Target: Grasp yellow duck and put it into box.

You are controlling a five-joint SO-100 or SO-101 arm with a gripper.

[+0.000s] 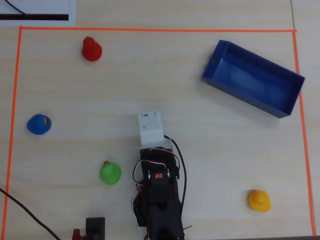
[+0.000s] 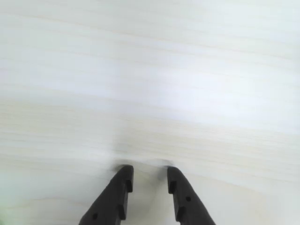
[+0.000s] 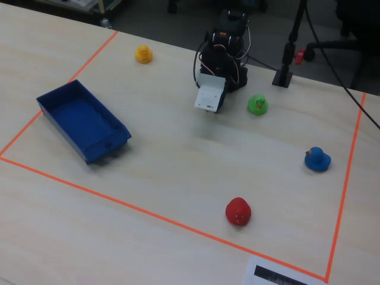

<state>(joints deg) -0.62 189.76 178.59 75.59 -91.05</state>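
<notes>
Black fingertips [image 2: 125, 177] show at the bottom of my wrist view, the gripper [image 2: 148, 174] slightly parted over bare table, holding nothing. I should swing toward the yellow duck [image 1: 259, 200], well apart from the box [image 1: 290, 95], opening wider before descending.

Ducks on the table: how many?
4. In the overhead view: red duck upper left, blue duck left, green duck beside the arm, yellow duck lower right.
</notes>
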